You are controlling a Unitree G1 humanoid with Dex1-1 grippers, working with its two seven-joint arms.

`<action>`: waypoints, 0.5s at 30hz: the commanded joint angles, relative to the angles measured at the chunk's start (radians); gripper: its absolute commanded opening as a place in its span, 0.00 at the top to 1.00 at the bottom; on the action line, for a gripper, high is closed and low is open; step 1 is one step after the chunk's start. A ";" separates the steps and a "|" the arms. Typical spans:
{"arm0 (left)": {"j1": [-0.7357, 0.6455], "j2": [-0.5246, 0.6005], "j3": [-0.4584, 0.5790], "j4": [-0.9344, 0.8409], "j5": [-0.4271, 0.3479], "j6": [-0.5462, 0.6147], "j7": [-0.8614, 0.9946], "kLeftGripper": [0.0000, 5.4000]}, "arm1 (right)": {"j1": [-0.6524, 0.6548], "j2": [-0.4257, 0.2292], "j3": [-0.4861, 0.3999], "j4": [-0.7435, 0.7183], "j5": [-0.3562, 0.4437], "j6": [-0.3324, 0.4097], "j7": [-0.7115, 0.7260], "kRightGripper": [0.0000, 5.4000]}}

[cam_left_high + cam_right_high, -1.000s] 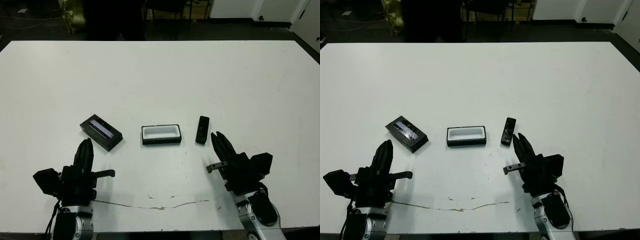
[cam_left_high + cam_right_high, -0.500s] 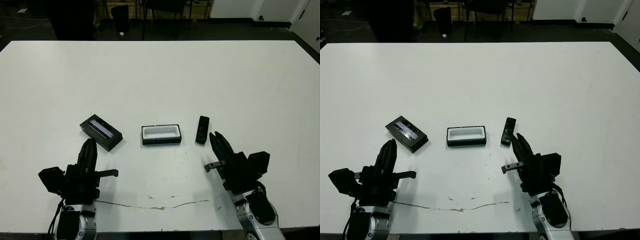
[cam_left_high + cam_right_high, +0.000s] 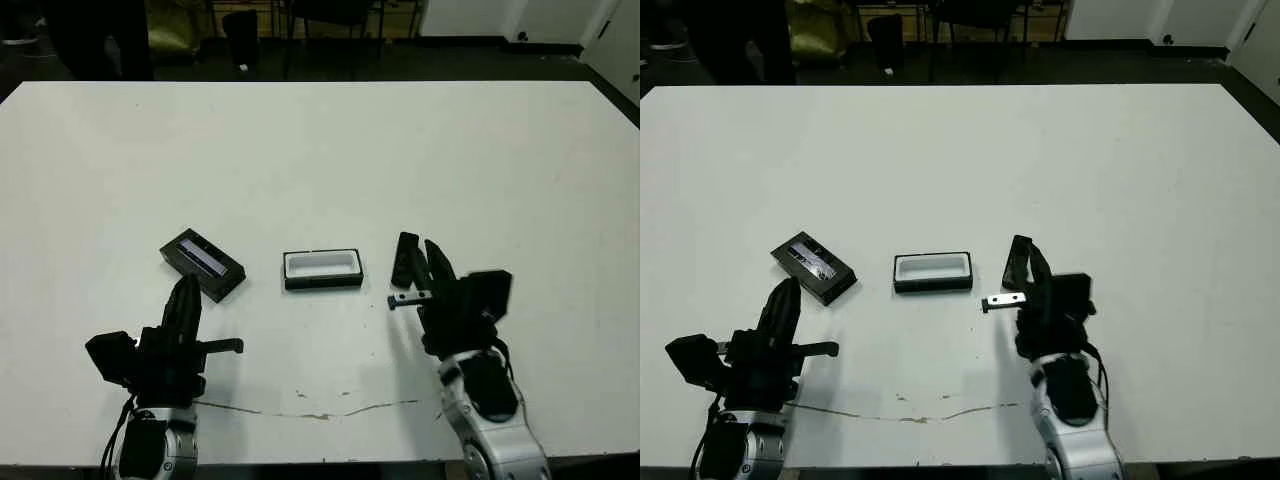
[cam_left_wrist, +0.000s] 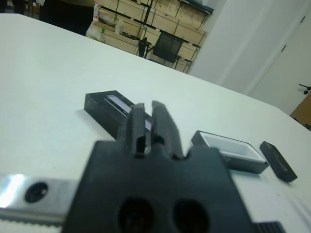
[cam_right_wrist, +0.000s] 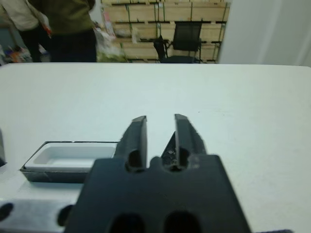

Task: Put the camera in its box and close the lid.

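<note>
Nearest the robot, the right pincer (image 3: 432,262) is hovering just in front of the camera (image 3: 403,256), its fingers slightly parted and gripping nothing; this arm is sitting far closer than the other. Seen from the wrist, the camera is lying dead ahead, partly hidden by the right-hand finger. Its long axis is running almost straight away from the robot, roughly in line with the fingers. Across the worktop (image 3: 330,160), the box (image 3: 322,269) is lying open beside it, the lid (image 3: 202,264) further left. In front of the lid, the left pincer (image 3: 185,300) is nearly closed, empty.
</note>
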 commanded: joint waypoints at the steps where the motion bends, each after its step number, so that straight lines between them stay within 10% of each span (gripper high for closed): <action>1: 0.012 0.007 -0.002 0.018 0.000 0.011 -0.002 1.00 | -0.027 0.011 0.019 0.033 -0.046 0.029 -0.031 0.70; 15: 0.015 0.021 -0.003 0.037 -0.005 -0.016 -0.032 1.00 | -0.077 0.107 0.030 0.227 -0.088 -0.106 -0.136 0.11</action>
